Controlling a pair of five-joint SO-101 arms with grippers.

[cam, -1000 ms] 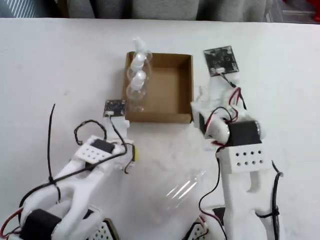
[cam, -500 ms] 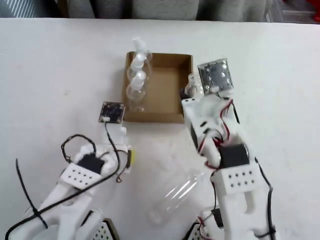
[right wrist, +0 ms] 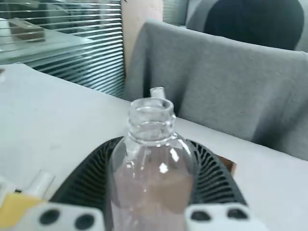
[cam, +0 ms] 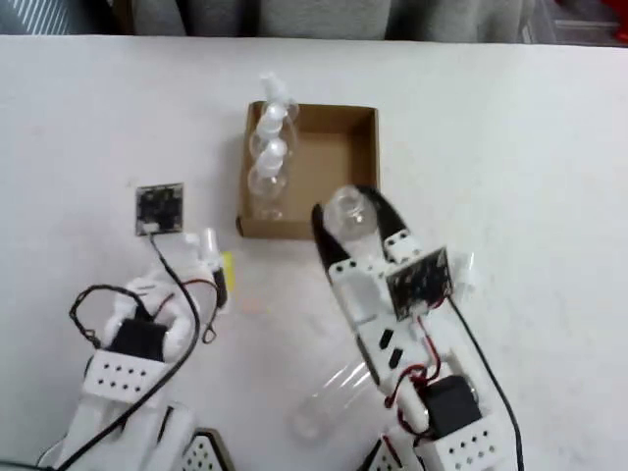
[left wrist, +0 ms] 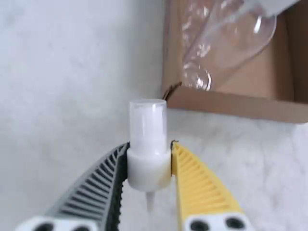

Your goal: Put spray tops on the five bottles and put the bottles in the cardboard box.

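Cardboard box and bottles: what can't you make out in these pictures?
High view: how many bottles stand in the cardboard box; clear, they overlap.
High view: one end of the lying bottle, under the right arm.
Right wrist view: base of the held bottle in the right gripper, cut off by the edge.

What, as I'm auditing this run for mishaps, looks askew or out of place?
One clear plastic bottle lies on its side on the white table, well short of the brown cardboard box. Nothing looks spilled or broken.
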